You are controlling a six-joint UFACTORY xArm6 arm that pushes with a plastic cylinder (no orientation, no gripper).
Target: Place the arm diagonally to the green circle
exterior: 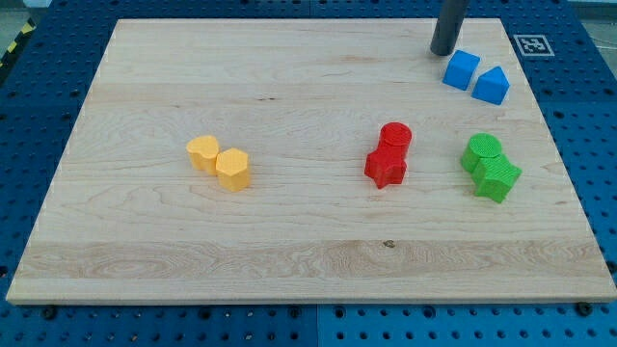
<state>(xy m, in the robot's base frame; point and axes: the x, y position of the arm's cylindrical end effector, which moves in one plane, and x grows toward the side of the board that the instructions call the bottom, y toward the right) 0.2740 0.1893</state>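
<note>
The green circle [481, 150] sits at the view's right, touching a green star-shaped block [497, 178] just below it. My tip [442, 51] rests on the board near the view's top right, up and to the left of the green circle, well apart from it. The tip stands just left of a blue cube [462, 69].
A second blue block [493, 85] lies right of the blue cube. A red circle [395, 137] and red star [386, 167] sit left of the green pair. Two yellow blocks [203, 152] [232, 169] lie at the view's left. The wooden board [289, 251] ends at a blue pegboard.
</note>
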